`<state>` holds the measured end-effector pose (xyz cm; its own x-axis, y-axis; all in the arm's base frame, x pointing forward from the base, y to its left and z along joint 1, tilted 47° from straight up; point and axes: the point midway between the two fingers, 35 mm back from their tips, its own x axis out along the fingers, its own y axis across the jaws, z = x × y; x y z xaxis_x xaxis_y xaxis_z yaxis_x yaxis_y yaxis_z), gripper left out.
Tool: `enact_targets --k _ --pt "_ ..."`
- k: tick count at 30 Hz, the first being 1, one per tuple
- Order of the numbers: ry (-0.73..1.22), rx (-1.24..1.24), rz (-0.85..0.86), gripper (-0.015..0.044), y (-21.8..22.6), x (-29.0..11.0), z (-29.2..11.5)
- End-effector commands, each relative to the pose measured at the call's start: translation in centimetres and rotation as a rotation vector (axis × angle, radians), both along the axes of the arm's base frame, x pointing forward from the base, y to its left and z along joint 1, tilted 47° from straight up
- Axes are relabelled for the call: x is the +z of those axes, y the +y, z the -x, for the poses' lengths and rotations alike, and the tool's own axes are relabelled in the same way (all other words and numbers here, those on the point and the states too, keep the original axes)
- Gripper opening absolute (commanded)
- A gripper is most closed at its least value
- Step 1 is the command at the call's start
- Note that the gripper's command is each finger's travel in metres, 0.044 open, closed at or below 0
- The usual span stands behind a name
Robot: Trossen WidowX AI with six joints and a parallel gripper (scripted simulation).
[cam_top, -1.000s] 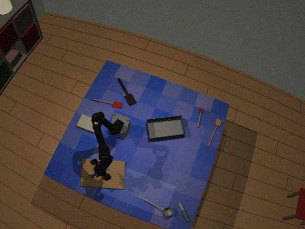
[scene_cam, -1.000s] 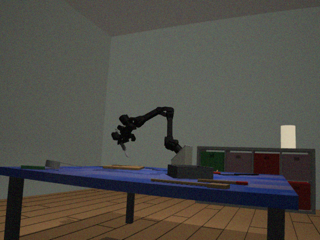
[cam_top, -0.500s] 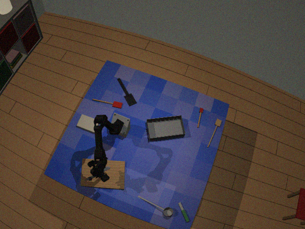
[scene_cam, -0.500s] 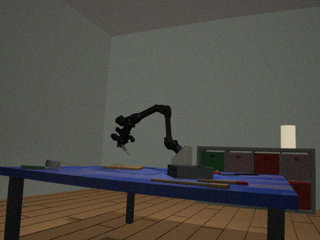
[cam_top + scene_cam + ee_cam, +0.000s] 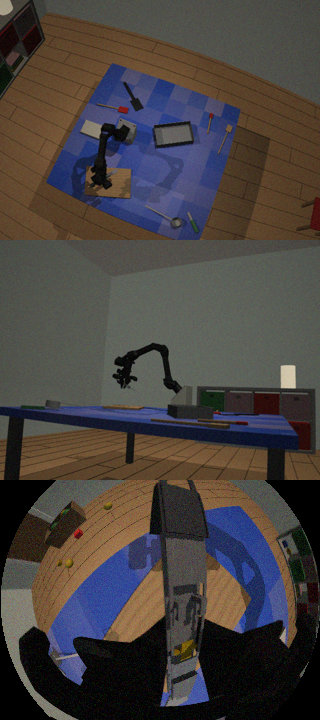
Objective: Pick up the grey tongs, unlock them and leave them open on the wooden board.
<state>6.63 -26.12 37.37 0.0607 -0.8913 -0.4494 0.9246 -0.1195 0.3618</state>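
My gripper [image 5: 101, 180] [image 5: 125, 385] [image 5: 179, 619] is shut on the grey tongs [image 5: 111, 173] [image 5: 128, 387] [image 5: 182, 567]. It hangs well above the wooden board [image 5: 117, 189] [image 5: 124, 407] [image 5: 136, 616] at the near left of the blue cloth. In the wrist view the tongs run straight out from the fingers over the board. I cannot tell whether their arms stand apart. The dark roasting tin [image 5: 171, 124] [image 5: 189, 411] stands empty in the middle of the table, to the right of the arm's base [image 5: 127, 130].
A black spatula [image 5: 133, 96], a red spatula [image 5: 122, 109] and a white slab [image 5: 90, 129] lie at the back left. A red-headed tool [image 5: 210, 121] and a wooden spatula [image 5: 224, 138] lie right of the tin. A ladle [image 5: 175, 221] and a green tool [image 5: 193, 222] lie at the front edge.
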Motion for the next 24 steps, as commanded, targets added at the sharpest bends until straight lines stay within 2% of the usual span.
enact_targets --k 1,10,24 --pt "-0.056 0.0 -0.087 -0.015 0.8 -0.3 0.4" --pt "-0.178 -0.019 -0.277 -0.015 3.0 -1.1 1.1" --pt "-0.181 -0.02 -0.281 -0.015 2.8 -1.2 1.1"
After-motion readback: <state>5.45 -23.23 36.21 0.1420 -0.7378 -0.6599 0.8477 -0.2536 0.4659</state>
